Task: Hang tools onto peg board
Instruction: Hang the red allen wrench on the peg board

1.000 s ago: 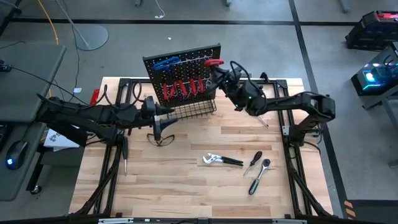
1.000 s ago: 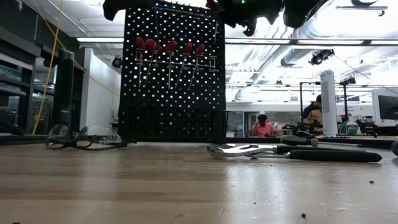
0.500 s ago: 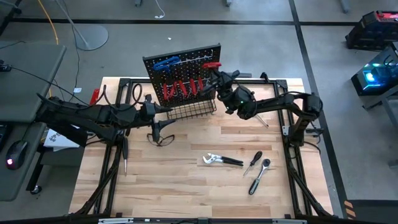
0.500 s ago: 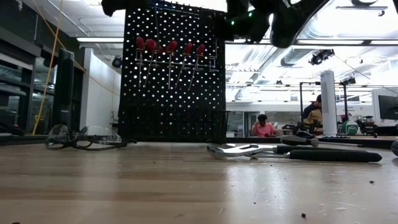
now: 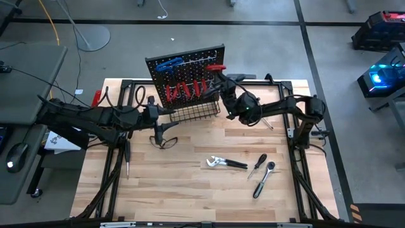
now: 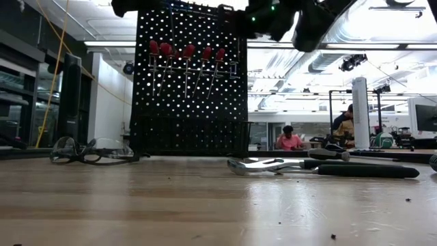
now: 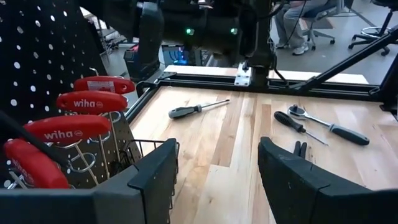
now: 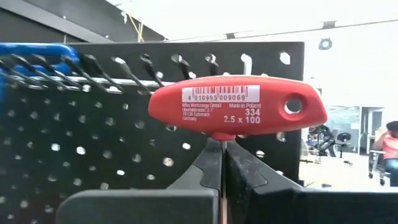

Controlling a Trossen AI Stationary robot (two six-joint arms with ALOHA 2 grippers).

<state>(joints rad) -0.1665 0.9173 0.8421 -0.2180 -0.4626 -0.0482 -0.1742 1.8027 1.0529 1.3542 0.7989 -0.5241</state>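
Right gripper [image 8: 222,163], clamped on the shaft of a red T-handle key [image 8: 236,107], holds it at the peg board's [image 5: 190,63] top right corner, hanging step underway; next, seat it on a hook; left gripper [image 7: 214,177] waits open beside the basket [image 5: 196,113].

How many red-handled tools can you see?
6. Five red-handled tools hang in a row on the peg board; a red T-key is in the right gripper near the board's top. Overlapping handles may hide more.
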